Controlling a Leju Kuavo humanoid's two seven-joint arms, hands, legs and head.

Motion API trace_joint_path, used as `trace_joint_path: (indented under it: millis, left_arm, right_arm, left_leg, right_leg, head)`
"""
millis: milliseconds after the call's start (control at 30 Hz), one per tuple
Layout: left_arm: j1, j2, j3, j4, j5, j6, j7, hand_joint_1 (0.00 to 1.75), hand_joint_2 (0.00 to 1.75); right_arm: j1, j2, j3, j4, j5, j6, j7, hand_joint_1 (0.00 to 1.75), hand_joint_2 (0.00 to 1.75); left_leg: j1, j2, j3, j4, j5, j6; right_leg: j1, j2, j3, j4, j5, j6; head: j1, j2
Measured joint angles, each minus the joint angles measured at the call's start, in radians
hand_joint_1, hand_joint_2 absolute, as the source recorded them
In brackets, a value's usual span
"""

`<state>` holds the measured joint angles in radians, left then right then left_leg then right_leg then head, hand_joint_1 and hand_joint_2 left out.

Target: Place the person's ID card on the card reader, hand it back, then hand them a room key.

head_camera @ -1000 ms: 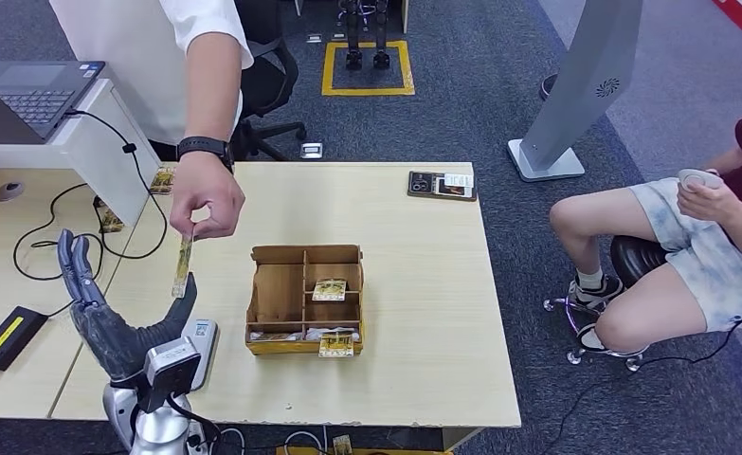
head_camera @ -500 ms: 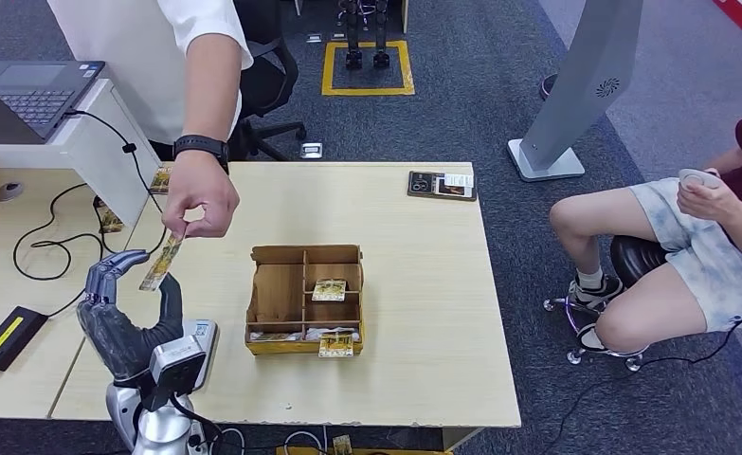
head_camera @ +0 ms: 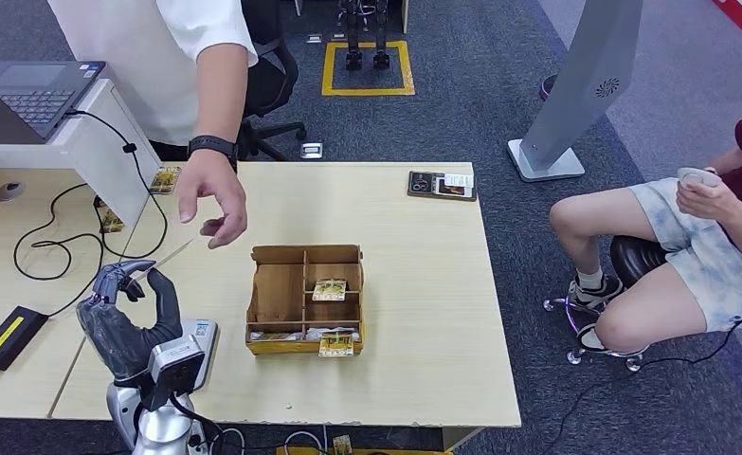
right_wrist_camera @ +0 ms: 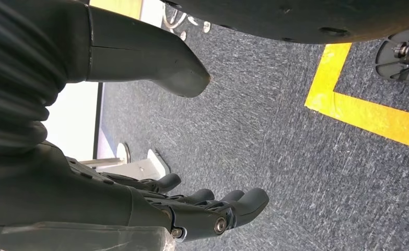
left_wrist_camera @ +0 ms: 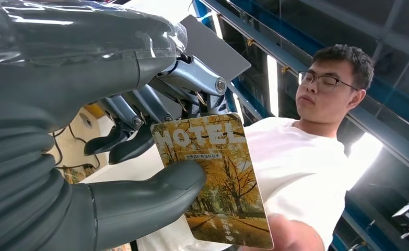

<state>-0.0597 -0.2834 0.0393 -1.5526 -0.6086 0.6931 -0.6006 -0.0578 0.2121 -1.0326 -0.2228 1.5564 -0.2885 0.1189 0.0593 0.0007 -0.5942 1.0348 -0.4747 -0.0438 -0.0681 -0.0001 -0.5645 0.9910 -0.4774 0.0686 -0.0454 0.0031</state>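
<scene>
ID card (left_wrist_camera: 212, 183) pinched in my left hand (head_camera: 125, 318) near the desk's (head_camera: 424, 284) left edge, person's hand (head_camera: 210, 199) just above, my right hand (right_wrist_camera: 139, 204) fingers apart, empty.

The head view is evenly and brightly lit, with soft shadows. Glare is seen from ceiling strip lights (left_wrist_camera: 273, 83) at twelve o'clock in the left wrist view.

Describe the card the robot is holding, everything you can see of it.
The card is a thin, flat, glossy rectangle with rounded corners, printed with a yellow autumn tree avenue, "MOTEL" in large pale letters across one end and a small text strip beneath. The left robot hand pinches it, thumb on the printed face and fingers behind. In the head view it shows edge-on as a slim sliver angled up toward the person's hand, which is open and clear of it.
</scene>
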Motion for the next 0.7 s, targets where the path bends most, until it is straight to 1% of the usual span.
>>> trace_joint_path:
  millis: [267,433,567,700]
  left_arm:
    - [0.0,0.0,0.0,0.0,-0.041,0.0,-0.002,1.75,1.75]
    - [0.0,0.0,0.008,0.0,-0.143,0.0,0.01,1.75,1.75]
    - [0.001,0.0,0.051,0.0,-0.246,0.001,0.023,1.75,1.75]
    - [0.0,0.0,0.114,0.0,-0.342,0.001,0.036,1.75,1.75]
  right_arm:
    - [0.0,0.0,0.004,0.0,0.0,0.0,0.001,0.0,1.75]
    - [0.0,0.0,0.009,0.0,0.0,0.001,0.001,0.0,1.75]
    - [0.0,-0.001,0.011,0.0,0.001,0.004,0.001,0.0,1.75]
    - [0.0,-0.002,0.014,0.0,0.001,0.003,-0.01,0.0,1.75]
  left_leg:
    - [0.0,0.0,0.0,0.0,0.0,0.0]
    - [0.0,0.0,0.0,0.0,0.0,0.0]
    - [0.0,0.0,0.0,0.0,0.0,0.0]
    - [0.0,0.0,0.0,0.0,0.0,0.0]
  right_leg:
    - [0.0,0.0,0.0,0.0,0.0,0.0]
    - [0.0,0.0,0.0,0.0,0.0,0.0]
    - [0.0,0.0,0.0,0.0,0.0,0.0]
    - [0.0,0.0,0.0,0.0,0.0,0.0]
  head:
    - [0.0,0.0]
    - [0.0,0.0]
    - [0.0,0.0]
    - [0.0,0.0]
